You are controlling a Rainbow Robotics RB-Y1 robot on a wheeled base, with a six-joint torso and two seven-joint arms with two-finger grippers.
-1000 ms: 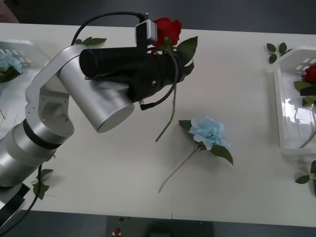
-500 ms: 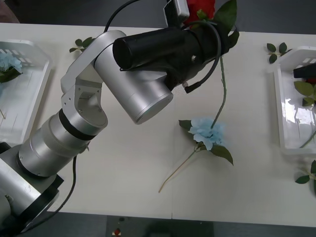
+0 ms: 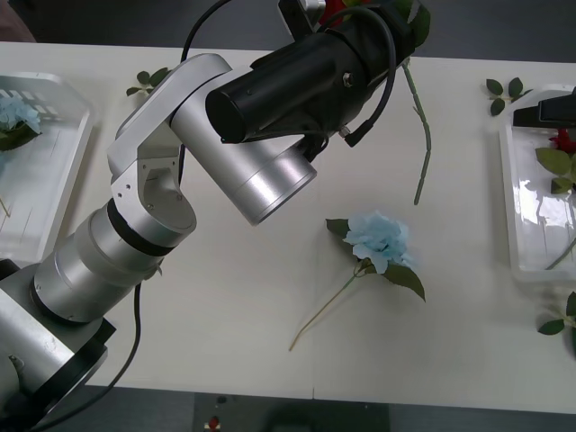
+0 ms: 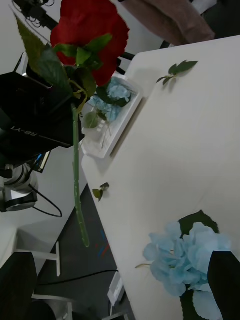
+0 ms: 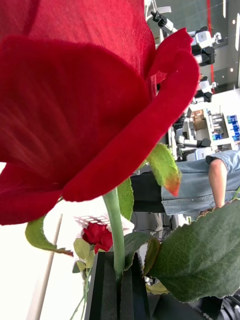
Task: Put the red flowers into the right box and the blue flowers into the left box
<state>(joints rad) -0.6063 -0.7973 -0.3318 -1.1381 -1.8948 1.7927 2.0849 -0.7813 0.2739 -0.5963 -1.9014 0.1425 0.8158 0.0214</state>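
Front view: left gripper (image 5: pixel 117 285) clenched on red rose (image 3: pixel 416 135) above table's far edge (image 3: pixel 270 49); right gripper (image 3: pixel 551 108), jaws unclear, probably over right box (image 3: pixel 508 198).

The rose (image 5: pixel 90 95) held aloft has petals of a matt, velvety cloth, on a smooth plastic-looking green stem (image 3: pixel 419 126). The left arm (image 3: pixel 162 207) is satin silver metal with a dull sheen, then a matt black casing nearer the wrist — a glossy black cable (image 3: pixel 382 72) loops over it. The table (image 3: pixel 225 315) is a smooth, matt cream surface. The right box (image 3: pixel 515 202) is glossy translucent white plastic — the blue flower (image 3: pixel 378 239) looks like soft, ruffled fabric.
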